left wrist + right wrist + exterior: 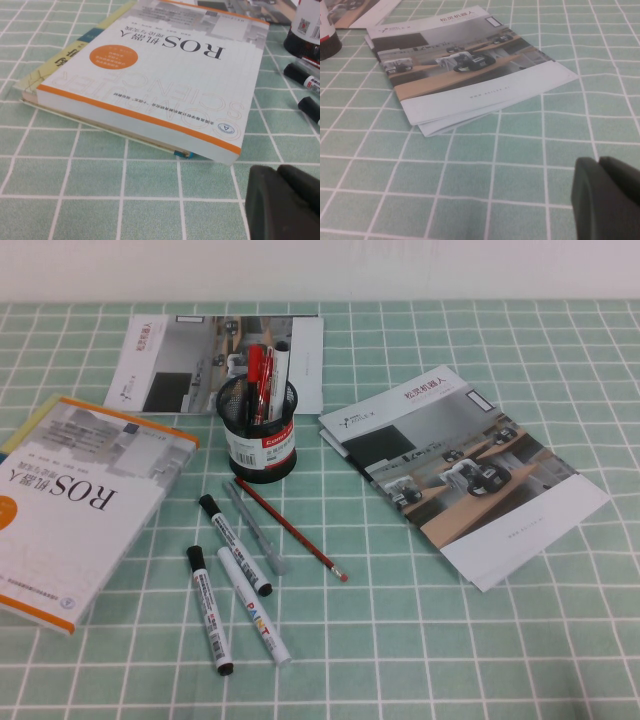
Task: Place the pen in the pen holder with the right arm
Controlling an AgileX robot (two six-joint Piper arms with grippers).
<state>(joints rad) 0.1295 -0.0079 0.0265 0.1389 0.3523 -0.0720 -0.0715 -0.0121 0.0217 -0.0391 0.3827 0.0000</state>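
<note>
the left tool (282, 202) sits low over the counter (100, 190) at its near edge, just off the corner of the ros book (150, 75); only a dark lump of it shows in its own wrist view, so whether its fingers are apart or together cannot be told. the right tool (607, 197) is likewise low at the near side, short of a stack of brochures (465, 70), and its fingers cannot be read either. only the tip of the right tool appears in the high view.

nearest on the green-tiled counter lie two white markers (208, 608), one with a black cap and one all white, with a third marker (235, 545) and a grey pen (256, 528) just behind them, all running roughly near-to-far. a thin red pencil (292, 529) lies diagonally beside them, its far tip close to the base of the pen holder (260, 435).

the pen (256, 375) stands inside the pen holder (among other stems, so its lower part is hidden by the mesh), long axis close to upright, leaning slightly, red end pointing up and away. the holder stands upright between the book and the brochures. behind it lies another brochure (190, 360), flat.
</note>
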